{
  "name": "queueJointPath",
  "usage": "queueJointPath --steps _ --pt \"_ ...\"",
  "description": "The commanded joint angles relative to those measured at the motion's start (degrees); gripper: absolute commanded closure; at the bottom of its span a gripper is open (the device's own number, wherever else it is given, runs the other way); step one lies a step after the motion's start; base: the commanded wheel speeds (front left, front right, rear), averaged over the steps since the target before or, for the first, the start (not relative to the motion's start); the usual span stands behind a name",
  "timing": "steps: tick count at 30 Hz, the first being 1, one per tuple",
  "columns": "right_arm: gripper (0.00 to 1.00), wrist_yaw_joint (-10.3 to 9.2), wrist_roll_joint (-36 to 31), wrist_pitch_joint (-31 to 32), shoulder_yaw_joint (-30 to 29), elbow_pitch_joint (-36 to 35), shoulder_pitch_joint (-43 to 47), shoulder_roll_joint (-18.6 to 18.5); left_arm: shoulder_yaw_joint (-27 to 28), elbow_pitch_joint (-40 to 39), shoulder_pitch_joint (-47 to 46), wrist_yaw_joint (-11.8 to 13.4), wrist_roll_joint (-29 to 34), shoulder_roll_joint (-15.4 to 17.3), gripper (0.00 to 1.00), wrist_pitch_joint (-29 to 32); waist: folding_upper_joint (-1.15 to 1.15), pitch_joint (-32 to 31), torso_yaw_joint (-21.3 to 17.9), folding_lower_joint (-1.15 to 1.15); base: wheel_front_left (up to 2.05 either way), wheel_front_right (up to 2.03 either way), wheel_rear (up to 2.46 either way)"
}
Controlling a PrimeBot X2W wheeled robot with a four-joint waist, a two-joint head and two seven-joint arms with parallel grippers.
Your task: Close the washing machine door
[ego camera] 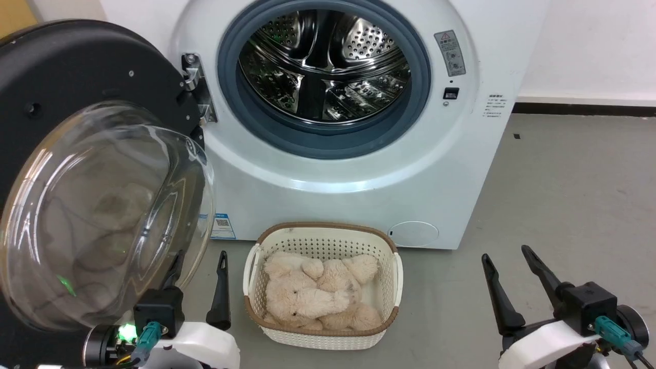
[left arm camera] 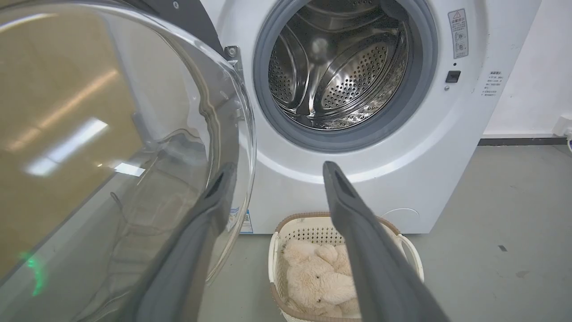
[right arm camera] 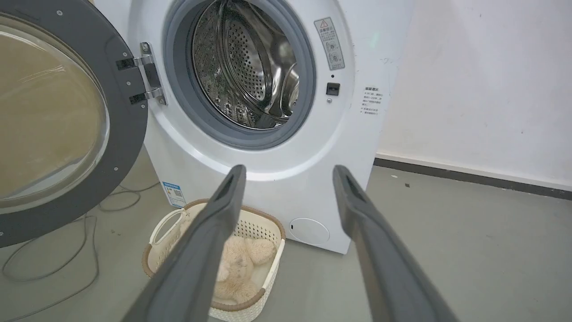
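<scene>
The washing machine door (ego camera: 66, 66) stands wide open at the left, its clear glass bowl (ego camera: 102, 215) bulging toward me and its metal hinge (ego camera: 197, 84) on the washer's left side. The white washing machine (ego camera: 359, 174) shows its steel drum (ego camera: 325, 66) and grey gasket. My left gripper (ego camera: 200, 261) is open, low beside the bowl, with one finger in front of the glass. In the left wrist view the open left gripper (left arm camera: 278, 166) has the door (left arm camera: 125, 156) close on its left. My right gripper (ego camera: 505, 253) is open over the floor at the right, and the right wrist view shows the gripper (right arm camera: 289, 167) facing the washer (right arm camera: 277, 179) with the door (right arm camera: 129, 89) at the left.
A cream perforated basket (ego camera: 328, 238) holding a beige plush toy (ego camera: 312, 292) sits on the floor before the washer, between my arms. A cable (right arm camera: 89, 232) lies on the floor under the door. Grey floor (ego camera: 574, 205) stretches right to a white wall.
</scene>
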Motion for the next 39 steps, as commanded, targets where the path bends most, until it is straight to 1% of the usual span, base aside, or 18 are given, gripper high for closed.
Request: queueJointPath --steps 1,18,39 --pt "0.00 0.02 0.78 -0.54 0.20 -0.28 0.49 0.06 -0.18 -0.24 0.25 0.35 -0.46 0.01 0.00 -0.56 0.00 -0.04 0.20 0.00 0.00 0.00 0.00" --pt "0.00 0.02 2.72 -2.57 1.13 -0.33 0.95 0.09 -0.74 -0.49 0.79 0.81 -1.28 0.02 0.00 -2.59 0.00 -0.38 4.92 0.00 0.00 0.00 0.00" --pt "0.00 0.03 4.93 -5.08 2.86 0.16 1.68 -0.22 -1.50 -0.85 1.32 1.31 -2.43 0.03 0.00 -5.11 0.00 -0.72 12.68 0.00 0.00 0.00 0.00"
